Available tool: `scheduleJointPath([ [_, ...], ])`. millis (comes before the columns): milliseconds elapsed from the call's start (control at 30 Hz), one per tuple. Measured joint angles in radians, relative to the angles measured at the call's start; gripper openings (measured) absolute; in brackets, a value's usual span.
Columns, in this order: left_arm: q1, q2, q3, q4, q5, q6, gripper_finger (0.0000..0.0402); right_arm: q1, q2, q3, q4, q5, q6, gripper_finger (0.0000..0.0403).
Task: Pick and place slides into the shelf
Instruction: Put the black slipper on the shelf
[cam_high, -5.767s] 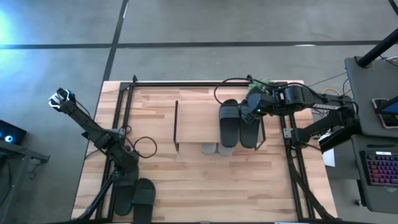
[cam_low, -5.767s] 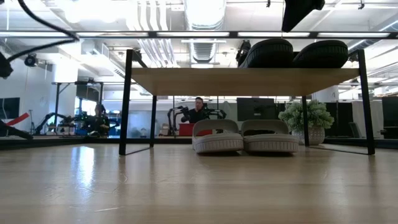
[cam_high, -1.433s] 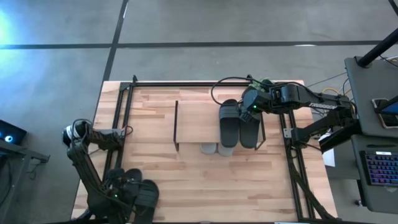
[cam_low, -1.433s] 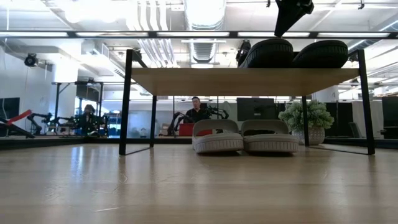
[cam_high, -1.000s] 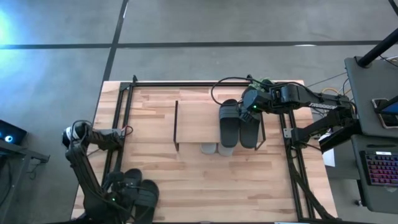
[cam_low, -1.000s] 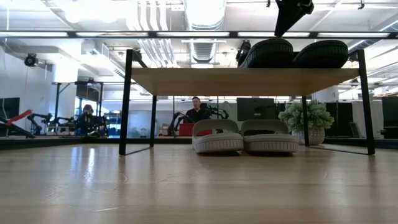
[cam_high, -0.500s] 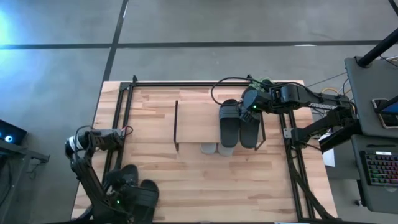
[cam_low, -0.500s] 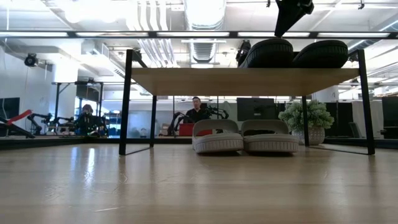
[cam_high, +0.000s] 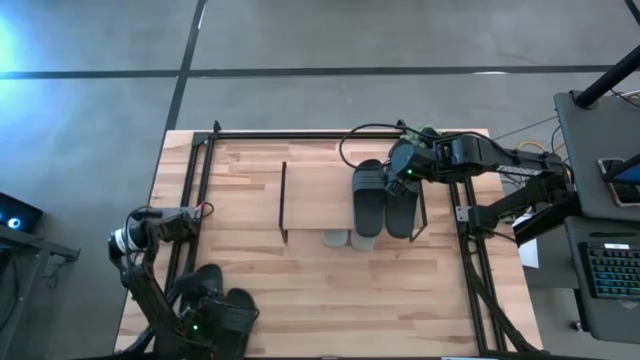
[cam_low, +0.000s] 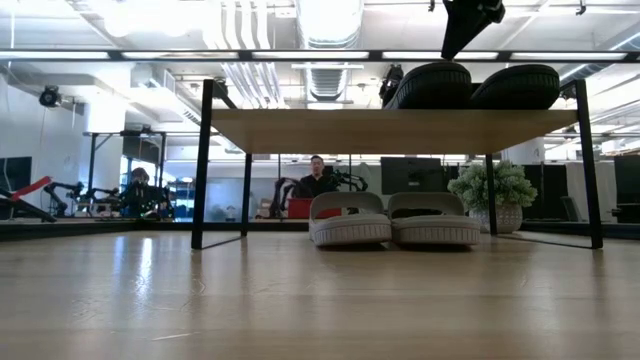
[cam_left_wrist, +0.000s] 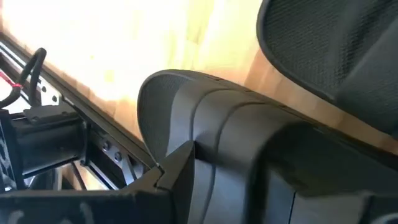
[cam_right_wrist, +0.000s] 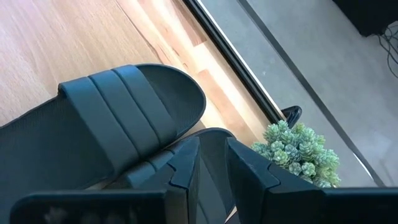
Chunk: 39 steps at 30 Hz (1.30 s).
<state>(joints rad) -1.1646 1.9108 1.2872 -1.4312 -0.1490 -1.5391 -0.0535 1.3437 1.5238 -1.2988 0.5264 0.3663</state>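
Note:
Two black slides (cam_high: 222, 308) lie side by side at the table's near left corner. My left gripper (cam_high: 195, 318) is down on them and closing on the left slide (cam_left_wrist: 186, 106); it fills the left wrist view. The shelf (cam_high: 315, 195) stands mid-table. Two more black slides (cam_high: 383, 200) rest sole-down on its top board (cam_low: 400, 128). Two light grey slides (cam_low: 392, 220) sit on the table beneath it, toes poking out (cam_high: 348, 239). My right gripper (cam_high: 405, 172) hovers over the far ends of the shelf-top slides (cam_right_wrist: 124, 118), narrowly open and touching nothing. My left gripper is closing on the left black slide at the ridged strap (cam_left_wrist: 214, 143), near the slide's outer edge. One finger (cam_left_wrist: 177, 171) lies against the outside of the strap; the strap hides the other. It comes slanting down from the near left. The slide's sole stays on the table.
Black frame rails (cam_high: 195, 200) run along the table's left, far and right sides. A small green plant (cam_right_wrist: 298, 152) stands behind the shelf's far right corner. Cables loop near both arm bases. A person (cam_low: 318, 180) sits in the room beyond the table.
The left arm's upper joints have swung toward the table's near edge and slightly right, while its gripper has stayed down at the two black slides. The slides have kept their place.

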Motion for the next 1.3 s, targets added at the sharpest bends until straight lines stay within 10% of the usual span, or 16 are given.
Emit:
scheduleJointPath([
  [233,0.008,-0.023,-0.039,0.007,0.002,-0.001,0.0110,0.000,0.000,0.000,0.000,0.000,0.026,0.0068],
  [500,0.019,-0.047,-0.069,0.006,0.012,0.000,0.0010,0.000,0.000,0.000,0.000,0.000,0.027,0.0068],
  [967,0.026,-0.231,-0.059,-0.117,-0.002,0.008,0.0001,0.000,0.000,0.000,0.000,0.000,0.026,0.0068],
  [1300,0.146,-0.511,-0.037,-0.141,-0.372,0.058,0.0000,0.000,0.000,0.000,0.001,0.015,0.026,0.0068],
])
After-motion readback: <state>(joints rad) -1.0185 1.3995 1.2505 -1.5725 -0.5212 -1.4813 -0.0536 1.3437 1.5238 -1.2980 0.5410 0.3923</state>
